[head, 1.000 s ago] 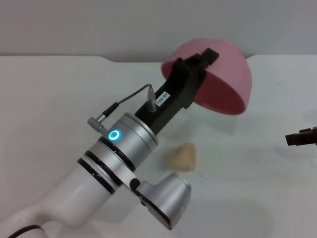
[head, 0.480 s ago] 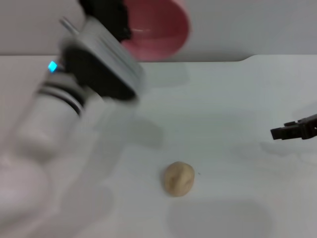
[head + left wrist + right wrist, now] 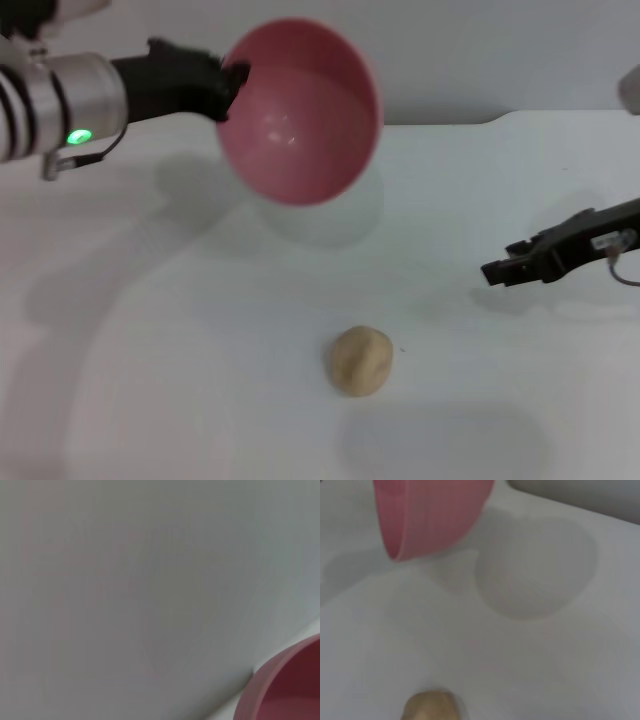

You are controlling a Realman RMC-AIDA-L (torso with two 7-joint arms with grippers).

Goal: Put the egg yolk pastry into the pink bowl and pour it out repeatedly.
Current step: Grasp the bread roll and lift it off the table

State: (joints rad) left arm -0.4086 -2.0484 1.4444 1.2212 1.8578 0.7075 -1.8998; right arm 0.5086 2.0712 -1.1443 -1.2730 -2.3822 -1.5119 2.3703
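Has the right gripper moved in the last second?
Yes. In the head view the right gripper has come further in from the right edge of the table, toward the egg yolk pastry.

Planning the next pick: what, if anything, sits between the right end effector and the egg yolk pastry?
Nothing visible. Only bare table lies between the right end effector and the egg yolk pastry; the pink bowl is held aloft.

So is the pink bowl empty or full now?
Empty. The pink bowl, tipped in the left gripper, shows a bare inside; the egg yolk pastry lies on the table.
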